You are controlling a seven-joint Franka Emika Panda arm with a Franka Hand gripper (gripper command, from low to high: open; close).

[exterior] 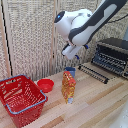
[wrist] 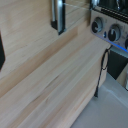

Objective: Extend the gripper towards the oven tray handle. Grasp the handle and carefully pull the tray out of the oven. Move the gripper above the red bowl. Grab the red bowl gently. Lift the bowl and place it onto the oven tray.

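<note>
1. The small black and silver countertop toaster oven [exterior: 113,55] stands at the exterior view's right on the light wooden tabletop [exterior: 95,105]. Its front drop-down door [exterior: 94,73] lies open and flat just above the tabletop, with a long bar along its front edge.
2. The flat dark wire tray [exterior: 111,62] of thin parallel bars sits in the oven's opening. Its long axis runs along the width of the oven, from the back left to the front right in the exterior view. I cannot tell how far it is out.
3. In the wrist view, the oven's silver panel with round knobs [wrist: 109,30] and a dark long bar [wrist: 58,15] are visible, blurred, next to the wooden surface.
4. The small round shallow red bowl [exterior: 45,85] stands upright on the tabletop, its opening up, just beside the large red wire-mesh basket [exterior: 21,97] and well apart from the oven.
5. A tall orange and yellow snack bag [exterior: 68,87] stands upright between the bowl and the oven door.
6. The white boxy end effector [exterior: 73,51] with short dark blue fingers hangs in the air above the bag, pointing down at a slant. It holds nothing; the fingers are wide apart.
</note>
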